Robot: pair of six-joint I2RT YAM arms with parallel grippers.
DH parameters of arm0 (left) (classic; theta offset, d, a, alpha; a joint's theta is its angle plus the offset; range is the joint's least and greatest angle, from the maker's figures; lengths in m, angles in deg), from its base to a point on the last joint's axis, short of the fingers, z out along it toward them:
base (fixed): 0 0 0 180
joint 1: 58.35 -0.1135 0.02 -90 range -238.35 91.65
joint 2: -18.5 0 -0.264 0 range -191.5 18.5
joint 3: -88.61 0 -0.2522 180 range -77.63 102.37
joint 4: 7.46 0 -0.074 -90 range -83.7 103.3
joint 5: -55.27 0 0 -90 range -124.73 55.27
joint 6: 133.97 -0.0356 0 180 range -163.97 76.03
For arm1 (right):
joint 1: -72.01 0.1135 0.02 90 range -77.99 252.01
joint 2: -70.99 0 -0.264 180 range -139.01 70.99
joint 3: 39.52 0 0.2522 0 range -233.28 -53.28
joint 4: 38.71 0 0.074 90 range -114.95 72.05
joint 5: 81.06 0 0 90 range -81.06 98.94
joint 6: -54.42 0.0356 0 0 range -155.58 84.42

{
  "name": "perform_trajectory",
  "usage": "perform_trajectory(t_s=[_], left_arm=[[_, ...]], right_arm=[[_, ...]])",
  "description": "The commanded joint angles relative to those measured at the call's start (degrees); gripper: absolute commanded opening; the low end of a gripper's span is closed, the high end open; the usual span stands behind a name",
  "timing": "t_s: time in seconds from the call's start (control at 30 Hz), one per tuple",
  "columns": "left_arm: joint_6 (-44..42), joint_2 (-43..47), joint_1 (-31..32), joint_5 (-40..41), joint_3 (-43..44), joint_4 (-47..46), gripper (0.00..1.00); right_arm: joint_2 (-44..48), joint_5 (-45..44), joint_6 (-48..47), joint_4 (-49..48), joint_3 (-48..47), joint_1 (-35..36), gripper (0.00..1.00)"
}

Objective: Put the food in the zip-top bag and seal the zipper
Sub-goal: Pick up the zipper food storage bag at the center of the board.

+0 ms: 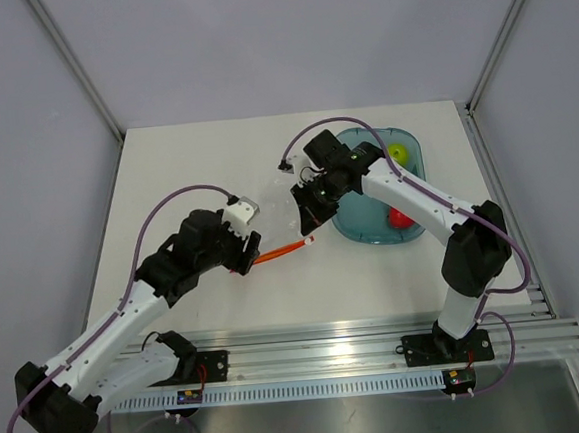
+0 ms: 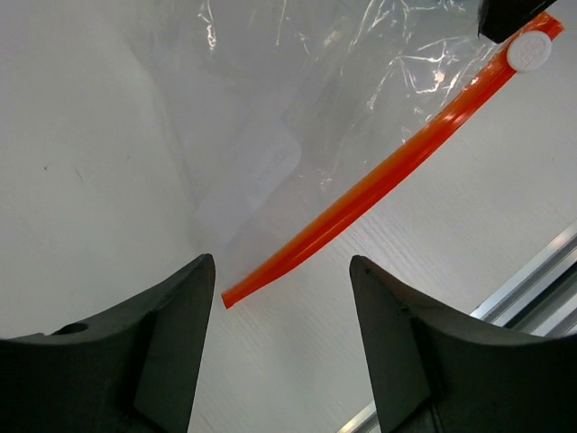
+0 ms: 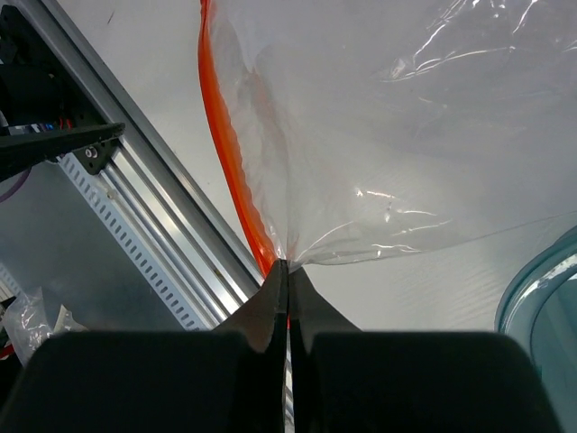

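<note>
Two claws are busy with the bag, and no fruit is in it yet

Nearest is the left claw [image 2: 281, 267]. It is spread wide and holds nothing. It hangs just over the near end of the zipper [image 2: 379, 185], which is held up off the table [image 2: 81, 180] and points away between the two fingers.

Next comes the bag [image 2: 270, 99]. It is clear and crinkly, and it looks empty. I cannot tell if its mouth is open or closed. At the far end of the zipper sits a white knob [image 2: 529, 50].

At that far end, the right claw [image 3: 287, 267] is squeezed tight on the corner of the bag, right by the orange strip. The plastic bunches up where it pinches.

Farther off, just beside the bag, is the tray [image 1: 360, 226]. One green apple [image 1: 397, 153] and the red fruit [image 1: 400, 218] lie in it. I see no other apple; the right arm may hide it.

So I think the job has hardly begun: all the fruit must go in, then the zipper must be slid shut
</note>
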State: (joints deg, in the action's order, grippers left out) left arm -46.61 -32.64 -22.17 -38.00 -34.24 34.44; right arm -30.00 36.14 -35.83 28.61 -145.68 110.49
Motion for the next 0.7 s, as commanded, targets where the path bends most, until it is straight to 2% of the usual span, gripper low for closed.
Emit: perform_trajectory(t_s=[0.0, 0.17, 0.27, 0.67], left_arm=[[-4.6, -3.9, 2.0, -1.9, 2.7, -2.9, 0.64], [-7.6, -3.4, 6.9, 0.4, -0.4, -7.5, 0.65], [-8.4, -2.1, 9.6, 5.1, -3.7, -12.0, 0.65], [-9.8, -7.5, 10.8, 7.3, -4.0, -14.2, 0.59]], right_arm=[[3.9, 1.7, -1.3, 0.5, 1.2, -0.5, 0.0], [3.3, 2.8, -1.5, -0.3, 1.5, -1.0, 0.0], [1.2, 4.1, -2.2, 0.1, 0.2, -1.7, 0.0], [-0.8, 7.2, -4.2, 0.2, 0.0, -3.8, 0.0]])
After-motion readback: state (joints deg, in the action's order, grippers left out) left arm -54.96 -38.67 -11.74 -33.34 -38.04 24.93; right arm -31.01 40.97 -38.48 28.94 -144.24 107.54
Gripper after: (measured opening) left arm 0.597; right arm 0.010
